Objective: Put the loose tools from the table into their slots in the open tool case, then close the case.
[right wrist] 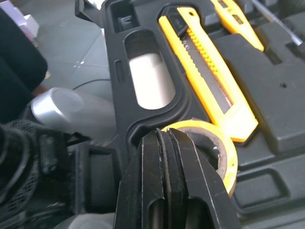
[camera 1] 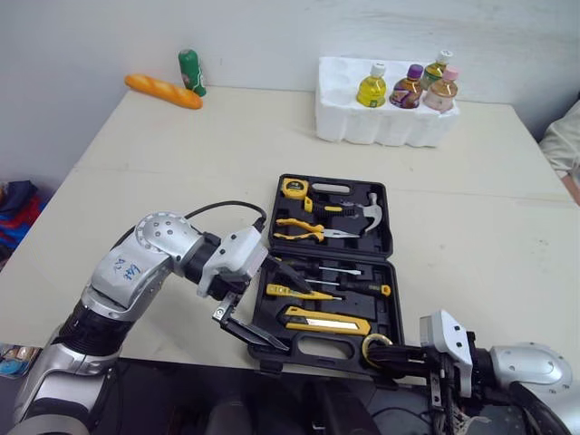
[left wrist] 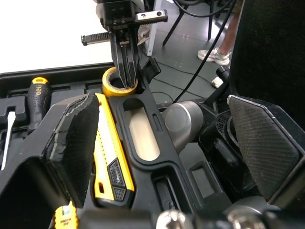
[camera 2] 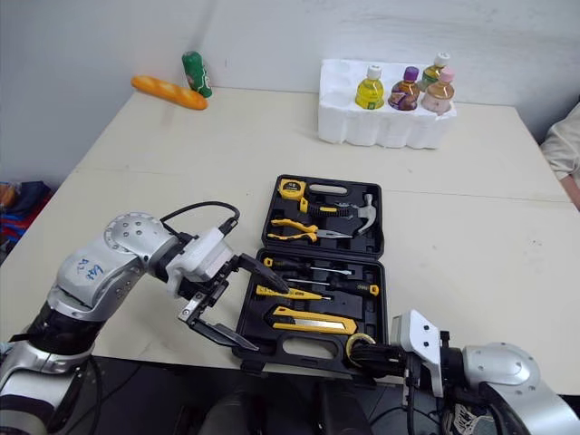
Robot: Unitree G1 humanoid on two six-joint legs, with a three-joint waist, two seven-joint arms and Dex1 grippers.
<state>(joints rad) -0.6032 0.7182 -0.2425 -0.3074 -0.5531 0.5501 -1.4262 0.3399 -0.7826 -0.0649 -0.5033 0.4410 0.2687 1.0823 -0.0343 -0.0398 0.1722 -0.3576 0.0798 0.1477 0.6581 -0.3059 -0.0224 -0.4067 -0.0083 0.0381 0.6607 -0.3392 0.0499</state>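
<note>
Right jaws, shut and empty, touch the rim of the tape roll (camera 1: 376, 344) at the near right corner of the case (right wrist: 114, 28), left jaws wide by its left edge; that thin grip may let the roll slip off the worktop (camera 1: 181, 163).

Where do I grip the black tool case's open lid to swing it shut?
Take the lid by the handle bar on its far edge, from above, one finger through the cutout. The lid lies flat on the beige table, so its rim offers no gap, and that edge is farthest from the hinge. Use the open left end effector; the right end effector is shut and empty against the yellow tape roll.
</note>
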